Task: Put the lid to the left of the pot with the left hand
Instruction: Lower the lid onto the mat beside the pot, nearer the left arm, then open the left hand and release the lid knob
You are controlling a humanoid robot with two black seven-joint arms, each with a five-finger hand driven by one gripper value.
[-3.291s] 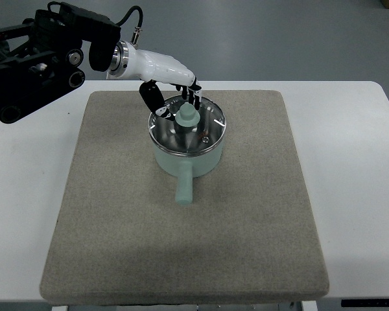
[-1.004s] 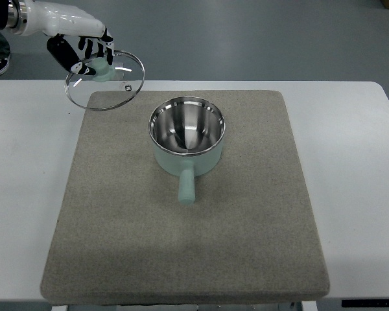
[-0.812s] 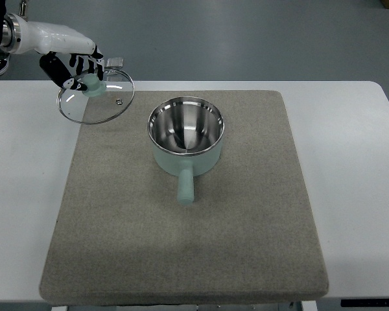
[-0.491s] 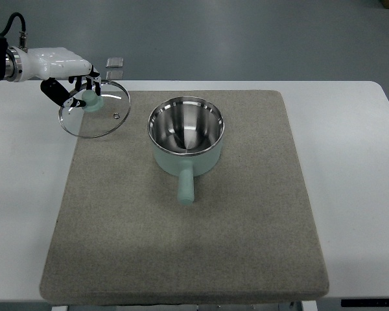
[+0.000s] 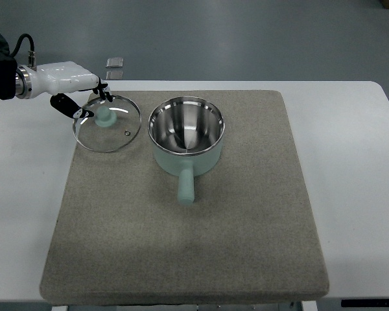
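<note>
The glass lid with a pale green knob sits low and level at the mat's far left part, just left of the pot. My left hand, white with black fingers, reaches in from the left edge and curls over the lid's upper left, still touching the knob. The pale green pot stands uncovered in the middle of the mat, its shiny inside showing and its handle pointing toward me. No right arm is visible.
A grey mat covers most of the white table. A small grey block lies on the floor beyond the table's far edge.
The left hand lifted the lid off the pot, carried it to the left, then lowered it to the right onto the mat beside the pot, where it now looks flat.
</note>
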